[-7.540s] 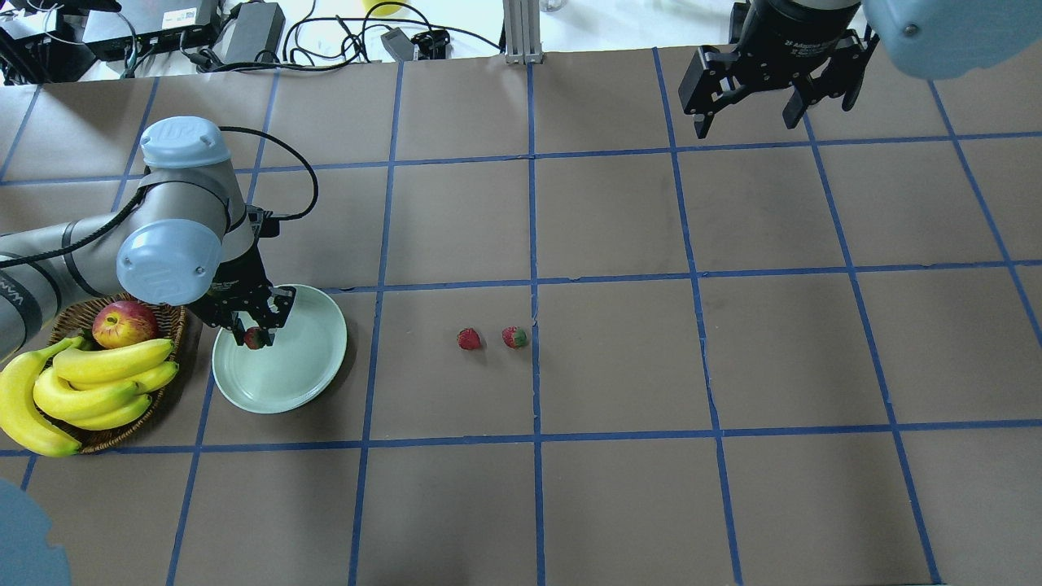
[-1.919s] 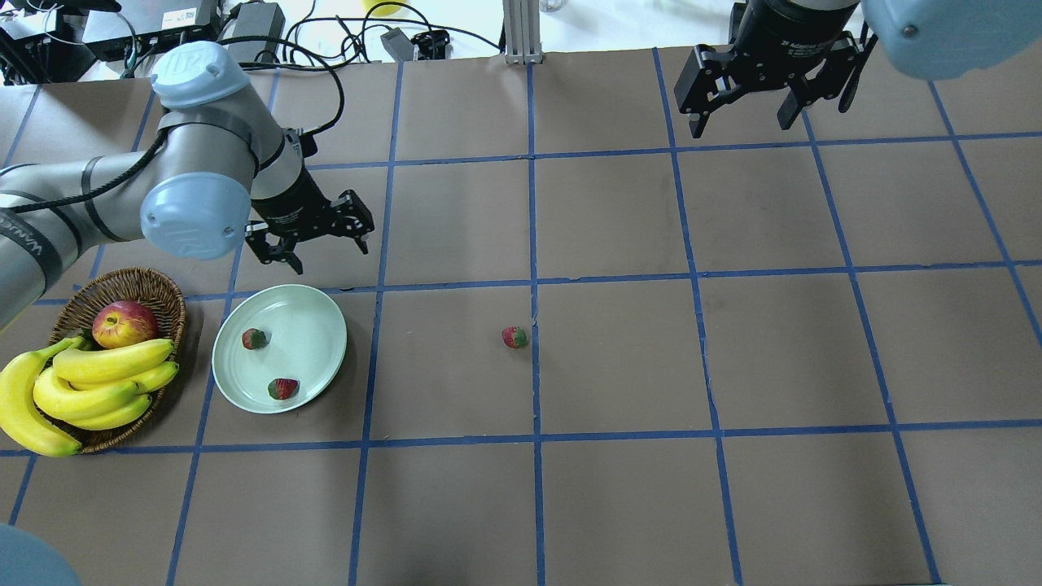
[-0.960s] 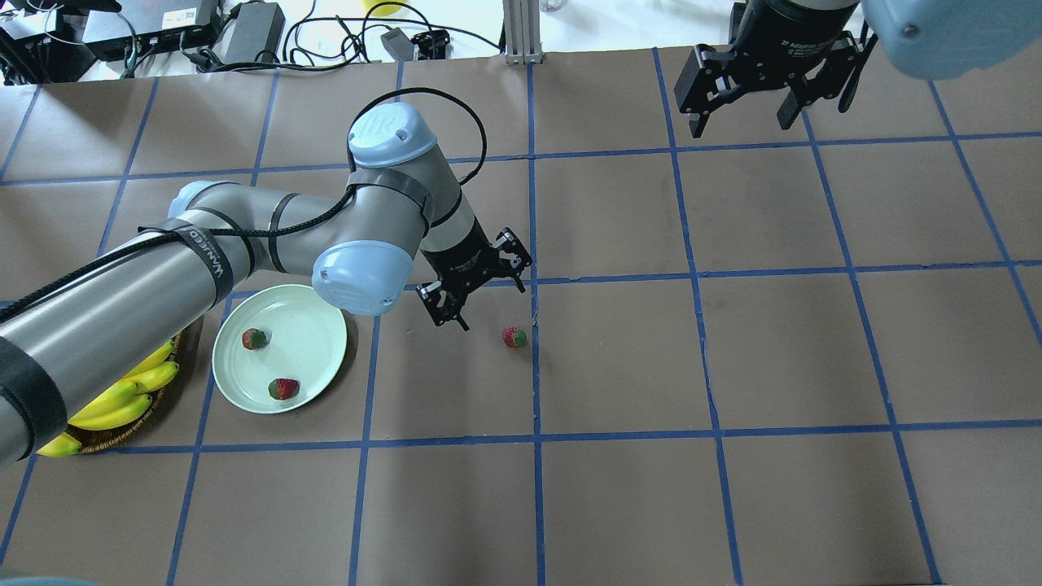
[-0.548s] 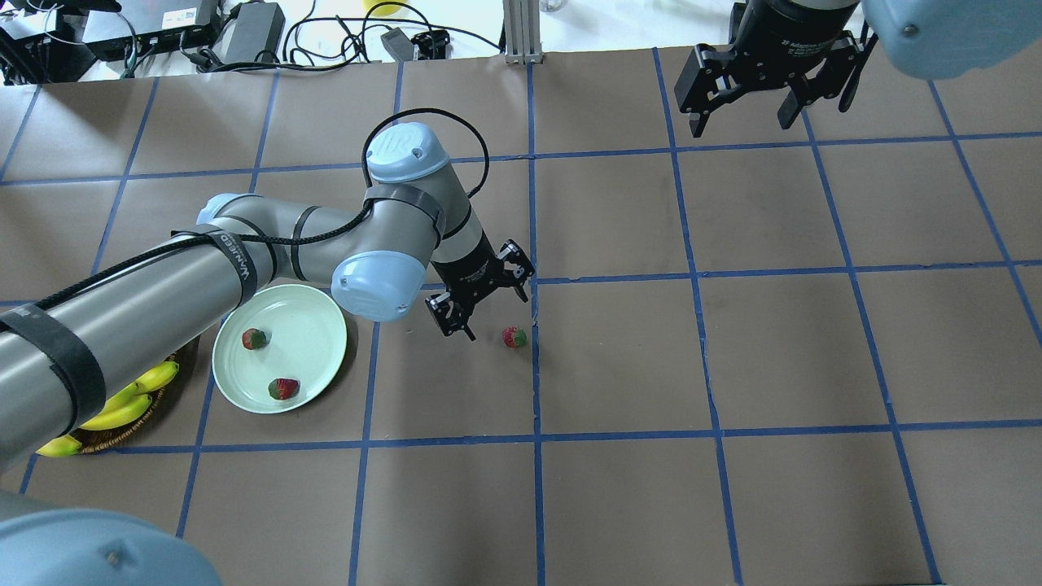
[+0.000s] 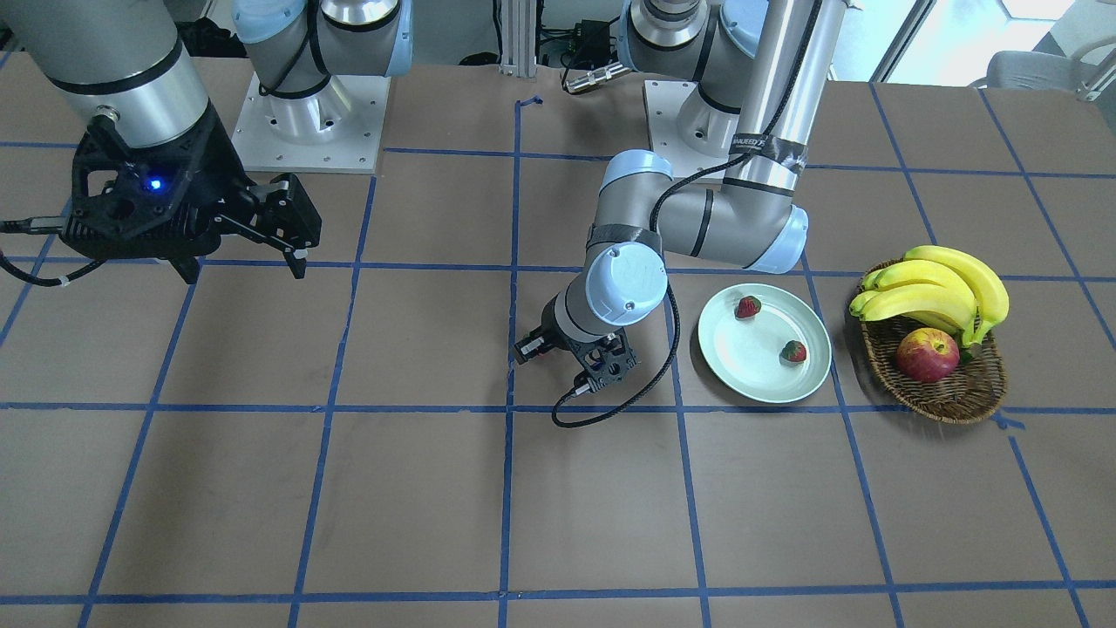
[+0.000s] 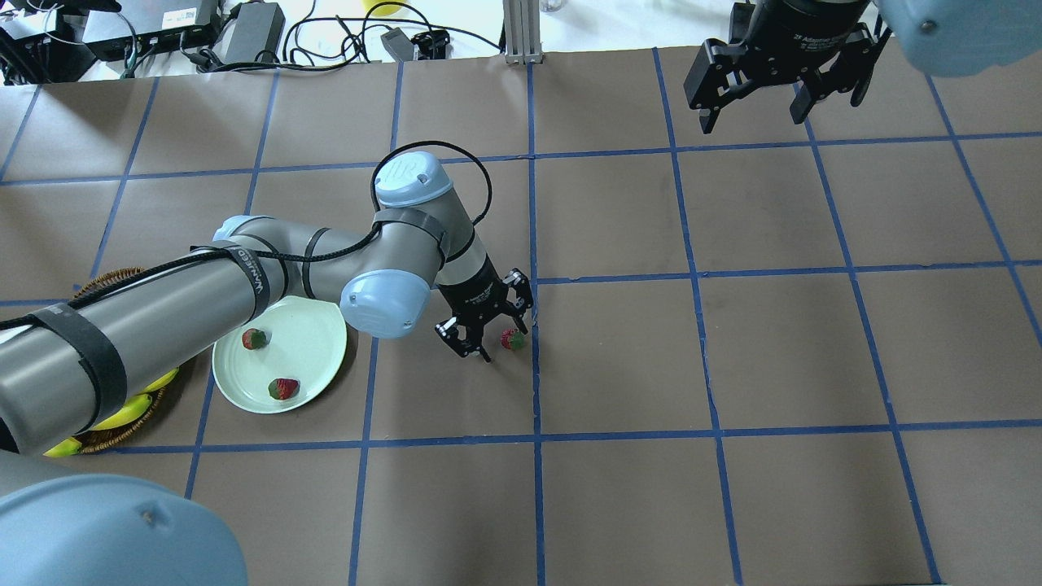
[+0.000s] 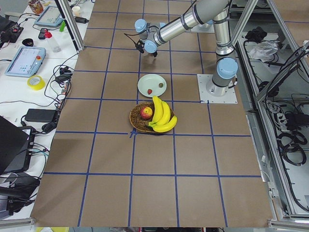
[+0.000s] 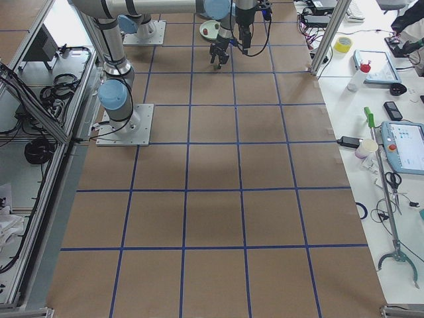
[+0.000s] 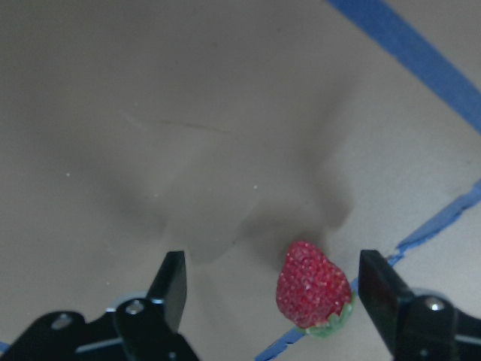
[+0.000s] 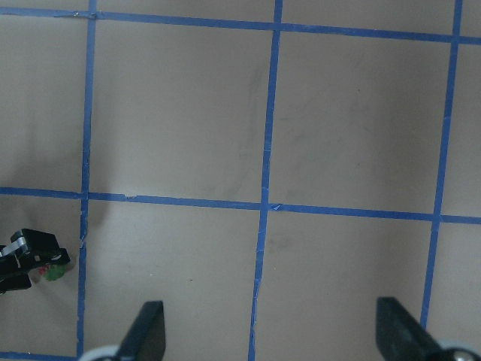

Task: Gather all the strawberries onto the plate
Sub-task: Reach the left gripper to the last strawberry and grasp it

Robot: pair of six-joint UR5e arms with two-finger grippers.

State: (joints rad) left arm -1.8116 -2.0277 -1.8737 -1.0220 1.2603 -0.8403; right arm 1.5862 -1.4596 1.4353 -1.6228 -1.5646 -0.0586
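Observation:
Two strawberries (image 6: 254, 338) (image 6: 282, 388) lie in the pale mint plate (image 6: 313, 338) at the left. Another strawberry (image 6: 513, 338) lies on the brown table by a blue tape line. My left gripper (image 6: 505, 335) is down at the table, open, with a finger on each side of that strawberry. In the left wrist view the strawberry (image 9: 314, 295) sits between the fingers, nearer the right fingertip (image 9: 383, 289), and I see no contact. My right gripper (image 6: 753, 118) hangs open and empty at the far right. The front view hides the table strawberry behind the left wrist.
A wicker basket (image 5: 955, 394) with bananas (image 5: 937, 288) and a red-yellow apple (image 5: 927, 355) stands beside the plate (image 5: 741, 366). The left arm (image 6: 163, 317) stretches over basket and plate edge. Cables and power bricks (image 6: 252, 28) lie beyond the far edge.
The left gripper left a second strawberry in the plate, swung right across the table and came down around the last strawberry. The right gripper has barely moved.

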